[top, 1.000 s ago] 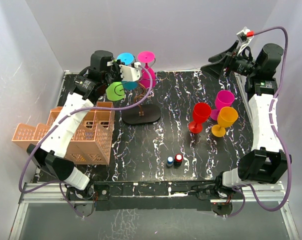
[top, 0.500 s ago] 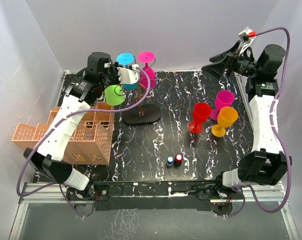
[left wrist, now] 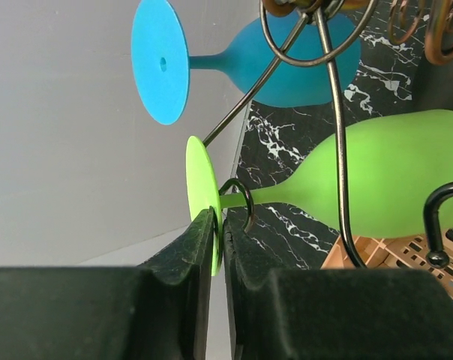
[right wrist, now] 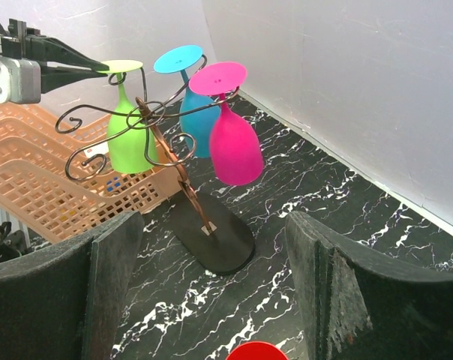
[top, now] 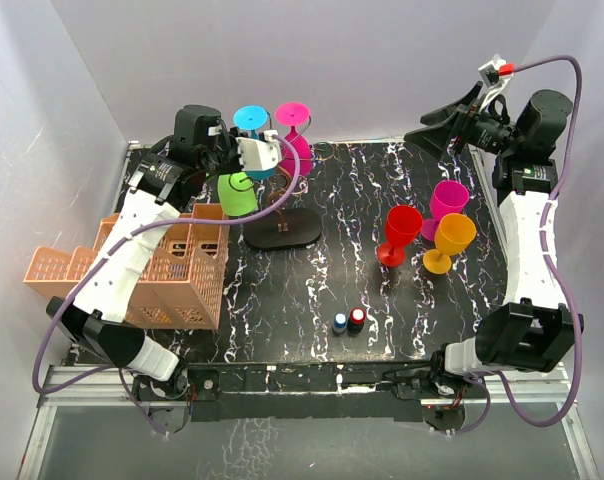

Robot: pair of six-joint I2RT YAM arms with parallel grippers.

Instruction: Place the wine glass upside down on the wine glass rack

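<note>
Left gripper point(left wrist: 217, 225) clamped on the foot of the green wine glass point(left wrist: 391, 172), bowl hung downward, stem threaded through a loop on the 9 o'clock side of the wine glass rack point(top: 282, 232), right gripper point(right wrist: 211, 225) spread wide, nothing held

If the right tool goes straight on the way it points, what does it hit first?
Probably the pink glass hanging on the rack; nothing nearer shows in that line, though depth is unclear.
</note>
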